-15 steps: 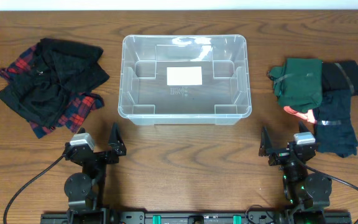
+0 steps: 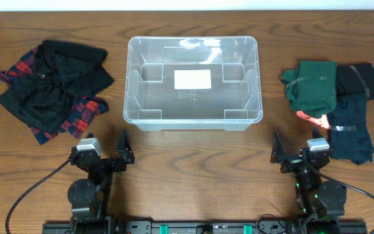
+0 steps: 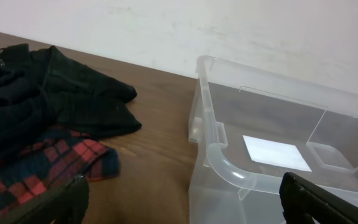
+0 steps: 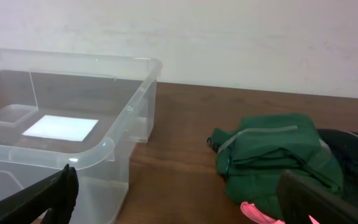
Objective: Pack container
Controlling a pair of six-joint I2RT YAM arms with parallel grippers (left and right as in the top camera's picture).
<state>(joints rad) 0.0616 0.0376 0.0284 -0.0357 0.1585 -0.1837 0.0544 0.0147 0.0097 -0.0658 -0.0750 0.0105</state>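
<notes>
While its open top faced straight up at the overhead camera, the container (image 2: 153,97) sat upright in the middle of the table (image 2: 193,172), its long axis running left to right and one long wall turned toward the arms; the white label (image 2: 192,79) lay flat on its base, near the centre. Both arms were folded low at the near edge, apart from the bin. The left gripper (image 2: 107,148) sat off the container's near left corner, pointing toward it, jaws spread wide and holding nothing. The right gripper (image 2: 296,151) sat off the near right corner, likewise spread wide and empty. Left of the bin lay a rumpled heap of black and red plaid clothing (image 2: 50,88); right of it lay a folded green garment (image 2: 311,84), with dark garments (image 2: 356,120) just beside it and a bit of pink fabric (image 2: 311,119) showing between them
</notes>
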